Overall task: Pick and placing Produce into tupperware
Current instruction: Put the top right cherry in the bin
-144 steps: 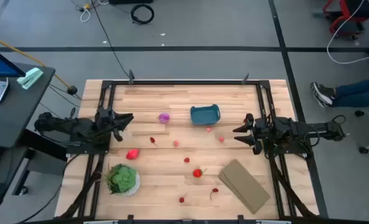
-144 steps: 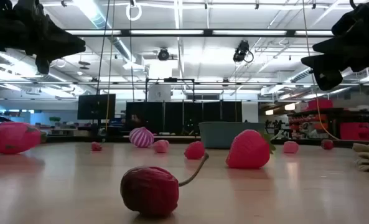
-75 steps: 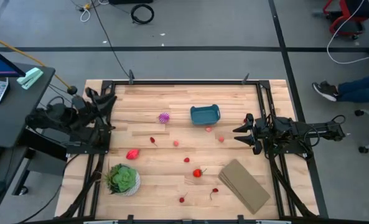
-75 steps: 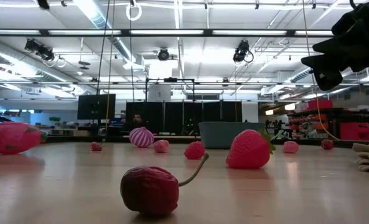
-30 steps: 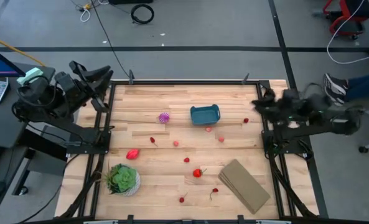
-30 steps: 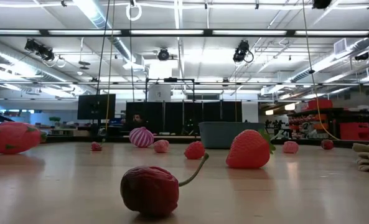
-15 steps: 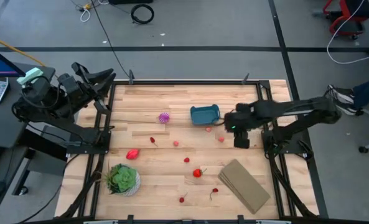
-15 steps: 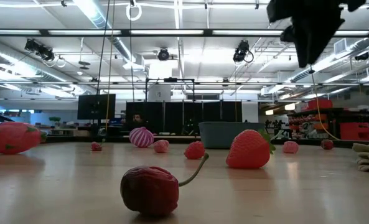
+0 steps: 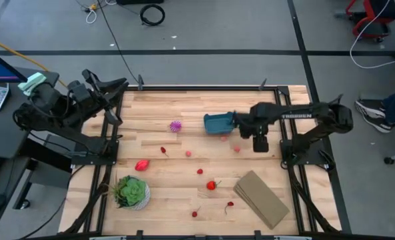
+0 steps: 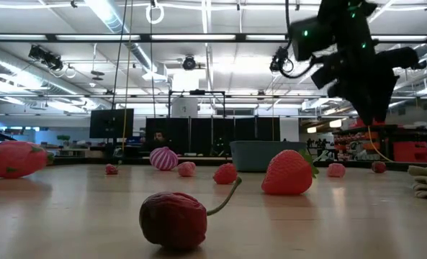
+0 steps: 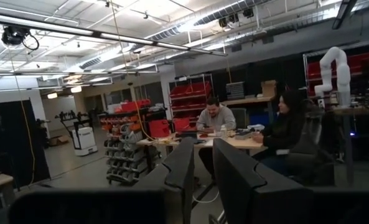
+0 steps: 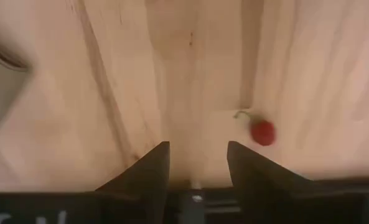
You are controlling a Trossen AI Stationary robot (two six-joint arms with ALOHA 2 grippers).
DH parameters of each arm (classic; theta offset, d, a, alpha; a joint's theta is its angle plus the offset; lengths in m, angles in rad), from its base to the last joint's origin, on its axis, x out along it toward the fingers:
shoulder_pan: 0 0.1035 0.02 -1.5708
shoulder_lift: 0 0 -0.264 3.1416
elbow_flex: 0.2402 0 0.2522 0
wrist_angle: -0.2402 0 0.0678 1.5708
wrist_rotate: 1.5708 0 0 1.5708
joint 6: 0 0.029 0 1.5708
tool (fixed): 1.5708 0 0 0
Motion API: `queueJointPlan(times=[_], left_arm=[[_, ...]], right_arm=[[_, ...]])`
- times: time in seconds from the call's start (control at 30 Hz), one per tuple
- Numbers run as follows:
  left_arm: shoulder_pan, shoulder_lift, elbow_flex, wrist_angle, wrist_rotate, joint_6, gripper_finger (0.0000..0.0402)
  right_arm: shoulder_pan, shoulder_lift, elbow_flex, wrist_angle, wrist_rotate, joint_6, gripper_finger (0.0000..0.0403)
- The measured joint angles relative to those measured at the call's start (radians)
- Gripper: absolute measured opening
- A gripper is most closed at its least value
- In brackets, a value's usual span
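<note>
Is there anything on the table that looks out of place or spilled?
Nothing looks spilled or damaged. The produce lies scattered over the table, none visibly in the tupperware yet. The only non-task things are a potted plant, a purple-and-white striped ball and a tan folded cloth.

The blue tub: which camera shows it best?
The high view: the whole blue tub shows from above, with the right gripper beside it. The low view shows only its side wall, behind the strawberry. The left wrist view misses it; the right wrist view gives nothing clear.
</note>
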Motion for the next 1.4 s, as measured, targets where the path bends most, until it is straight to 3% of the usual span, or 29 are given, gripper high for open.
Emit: queueJointPlan(times=[0.13,0.3,0.47,0.8,1.4], left_arm=[[0.0,0.008,0.0,0.001,0.0,0.0,0.0065],[0.0,0.018,0.0,0.001,0.0,0.0,0.0064],[0.0,0.037,0.0,0.001,0.0,0.0,0.0056],[0.0,0.054,0.0,0.002,0.0,0.008,0.0054],[0.0,0.053,0.0,0.003,0.0,0.001,0.0052]], right_arm=[[-0.118,-0.008,-0.048,0.071,-0.035,-0.079,0.0169],[-0.18,0.003,-0.115,0.13,-0.029,-0.158,0.0169],[-0.188,0.002,-0.192,0.216,-0.021,-0.165,0.0169],[-0.188,0.002,-0.285,0.35,0.103,-0.155,0.0169],[-0.262,0.002,-0.343,0.457,0.136,-0.178,0.0157]])
